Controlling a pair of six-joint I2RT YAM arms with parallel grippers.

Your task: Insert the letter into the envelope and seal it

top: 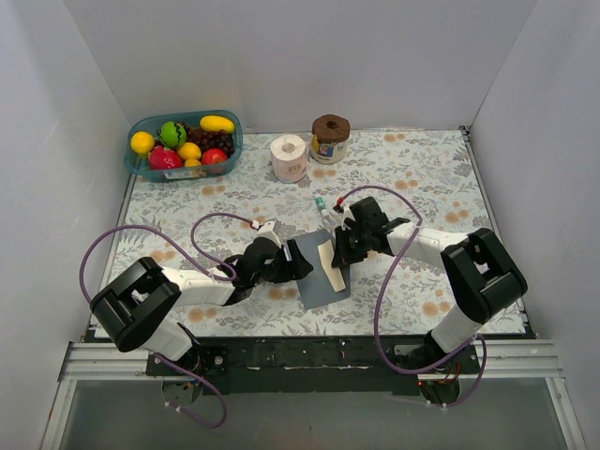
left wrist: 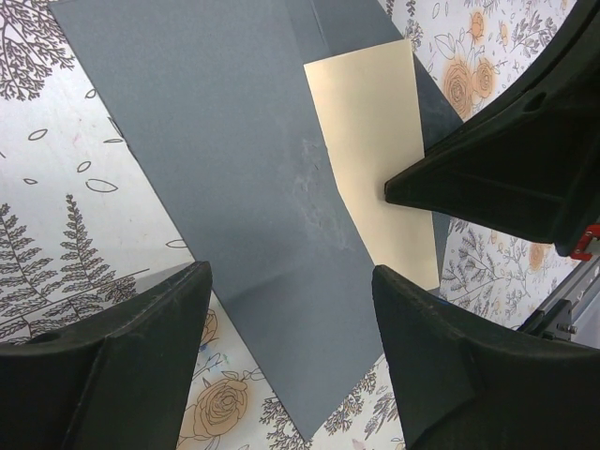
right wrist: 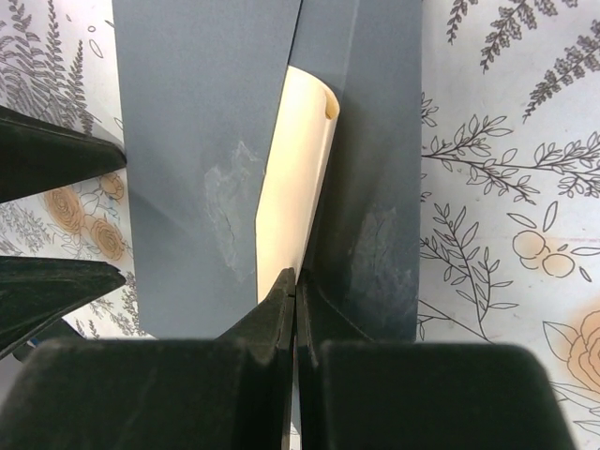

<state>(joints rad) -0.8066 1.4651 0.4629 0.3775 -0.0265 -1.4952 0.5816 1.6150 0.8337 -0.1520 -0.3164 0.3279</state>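
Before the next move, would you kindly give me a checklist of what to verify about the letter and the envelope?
1. Letter fully inside the envelope: not ok, a wide cream strip shows.
2. Letter lying flat: not ok, it bows upward in the right wrist view.
3. Right gripper jaws shut, tip at the letter's edge: ok.
4. Right gripper actually pinching the letter: cannot tell.
5. Left gripper jaws open above the envelope: ok.
6. Envelope sealed: not ok, its mouth is open.

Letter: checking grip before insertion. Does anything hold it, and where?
The right end effector pinches the letter by its exposed edge; the left end effector holds nothing.
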